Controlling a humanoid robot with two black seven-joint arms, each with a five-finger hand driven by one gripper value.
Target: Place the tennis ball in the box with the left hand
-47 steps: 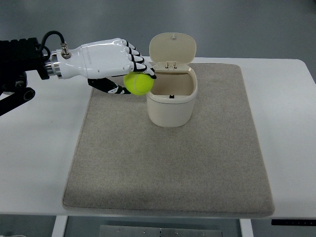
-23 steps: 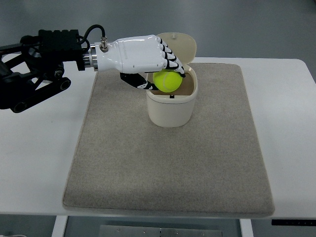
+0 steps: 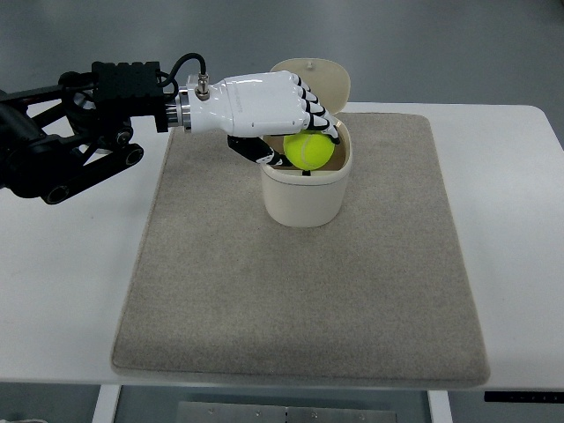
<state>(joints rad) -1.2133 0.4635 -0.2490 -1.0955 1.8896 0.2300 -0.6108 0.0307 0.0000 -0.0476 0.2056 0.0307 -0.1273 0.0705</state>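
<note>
Top view, the only one you have: the left hand [image 3: 264, 104] covers the rear rim of the box [image 3: 306, 185] and the lower part of its raised lid [image 3: 310, 77], so you cannot see the hinge or the box floor; the left arm is cut off at the picture's left edge. The box stands upright on a grey felt mat [image 3: 300, 291], which lies on a white table [image 3: 62, 291] over a dull grey floor [image 3: 441, 44]. The fingers [image 3: 319, 119] are curled over the top of the tennis ball [image 3: 308, 151], with the thumb under its left side, gripping it. The ball sits directly above the box opening, at rim level.
</note>
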